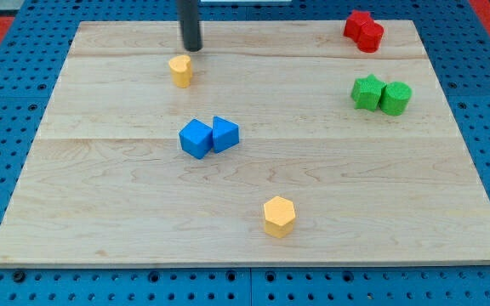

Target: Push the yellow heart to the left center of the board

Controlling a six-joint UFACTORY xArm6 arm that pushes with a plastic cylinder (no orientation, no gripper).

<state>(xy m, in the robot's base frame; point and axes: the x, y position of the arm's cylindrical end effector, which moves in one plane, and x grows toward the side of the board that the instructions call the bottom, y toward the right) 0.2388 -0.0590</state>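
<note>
The yellow heart lies on the wooden board at the upper left of centre. My tip is just above and slightly to the right of it in the view, close to it; I cannot tell if they touch. A yellow hexagon lies near the view's bottom, right of centre.
A blue cube and a blue triangular block sit side by side at mid-board. A green star and green cylinder sit at the right. Two red blocks lie at the top right.
</note>
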